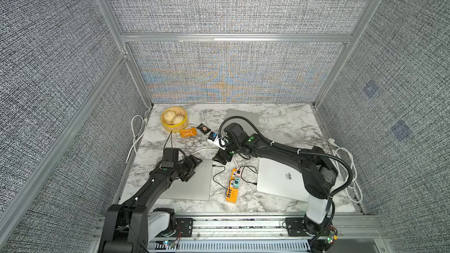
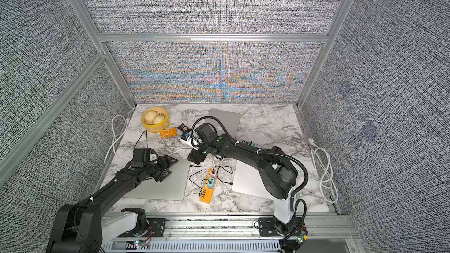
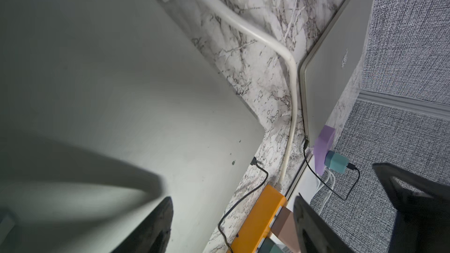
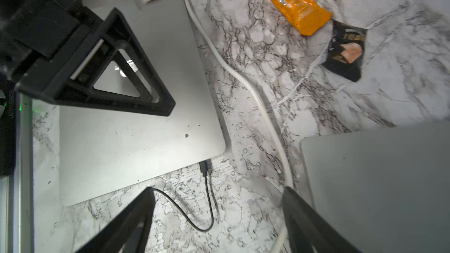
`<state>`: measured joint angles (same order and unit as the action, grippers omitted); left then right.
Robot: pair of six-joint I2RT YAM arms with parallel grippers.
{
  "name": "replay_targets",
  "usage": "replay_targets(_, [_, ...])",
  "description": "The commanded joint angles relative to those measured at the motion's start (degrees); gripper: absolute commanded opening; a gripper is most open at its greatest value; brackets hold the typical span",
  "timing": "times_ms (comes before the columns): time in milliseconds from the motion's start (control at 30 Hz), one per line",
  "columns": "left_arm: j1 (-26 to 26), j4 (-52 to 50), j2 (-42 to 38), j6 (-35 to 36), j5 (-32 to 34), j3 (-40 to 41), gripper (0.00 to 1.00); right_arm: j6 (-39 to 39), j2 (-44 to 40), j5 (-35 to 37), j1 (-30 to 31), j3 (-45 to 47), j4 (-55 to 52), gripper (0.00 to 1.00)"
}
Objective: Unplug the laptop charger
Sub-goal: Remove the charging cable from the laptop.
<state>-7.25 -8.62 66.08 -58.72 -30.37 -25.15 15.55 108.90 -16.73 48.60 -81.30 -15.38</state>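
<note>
Okay so the laptop charger plug [image 4: 205,166] is still seated in the side edge of the silver laptop [image 4: 136,147], right by a corner. Its thin black cable [image 4: 209,215] loops over the marble worktop [image 1: 280,122] toward the orange power strip [image 1: 232,191]. The right tool [image 4: 219,191] hangs well above the worktop near that plug, jaws spread wide, nothing between them. The left tool [image 1: 196,167] hovers over the laptop's lid, also spread apart and holding nothing.
</note>
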Motion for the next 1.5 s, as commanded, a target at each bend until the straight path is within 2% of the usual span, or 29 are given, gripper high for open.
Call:
replay_targets(0, [0.07, 3.41, 1.22, -0.74, -2.28, 0.01, 0.77, 1.28, 1.63, -3.05, 0.43, 0.74, 4.33, 0.76])
replay_targets(267, [0.04, 3.51, 3.87, -0.86, -2.31, 0.15, 0.73, 6.22, 4.46, -1.32, 0.84, 4.26, 8.89, 0.65])
replay_targets(467, [0.07, 1.28, 1.89, -0.99, 1.21, 0.58, 0.68, 10.03, 6.99, 1.45, 1.3, 2.08, 6.7, 0.55])
replay_targets(667, [0.04, 0.79, 2.13, -0.79, 0.95, 0.71, 0.68, 13.03, 7.98, 2.8, 1.75, 0.28, 4.11, 0.47])
replay_targets(1467, [0.07, 3.43, 5.63, -0.87, -0.92, 1.37, 0.67, 16.79, 9.69, 5.75, 3.78, 0.71, 1.14, 0.39])
